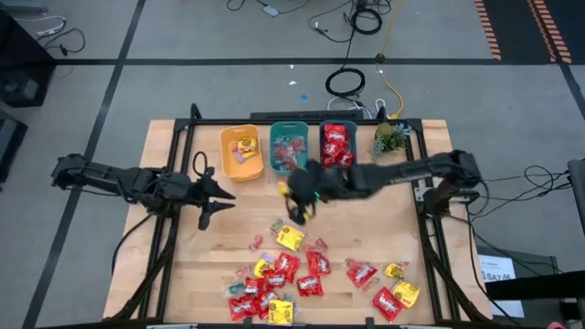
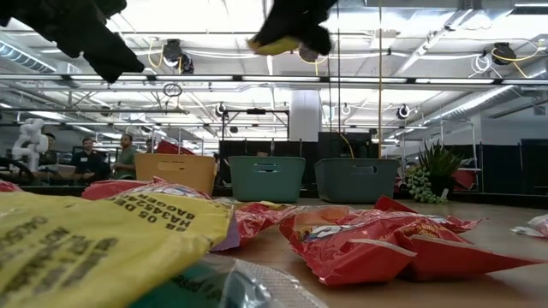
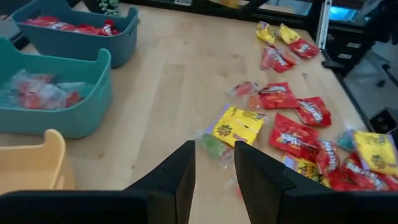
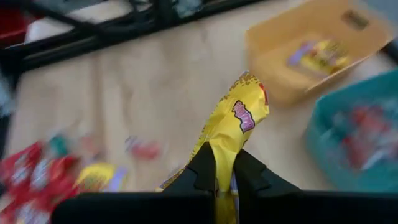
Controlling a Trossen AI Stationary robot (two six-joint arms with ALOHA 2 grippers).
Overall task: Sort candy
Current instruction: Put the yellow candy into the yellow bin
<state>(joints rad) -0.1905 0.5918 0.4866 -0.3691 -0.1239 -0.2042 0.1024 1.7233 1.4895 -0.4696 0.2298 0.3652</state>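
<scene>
Now the right gripper (image 4: 219, 163), clamped on one end of a yellow packet (image 4: 236, 127), holds it lengthwise outward toward the yellow bin (image 4: 311, 50); the left gripper (image 3: 214, 168) hovers half-open, empty.

Yellow packet (image 1: 294, 189) in right pincer (image 1: 299, 203)

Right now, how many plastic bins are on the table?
3, in a row along the far edge: a yellow plastic bin on the left, a teal plastic bin in the middle, a darker teal plastic bin on the right.
</scene>
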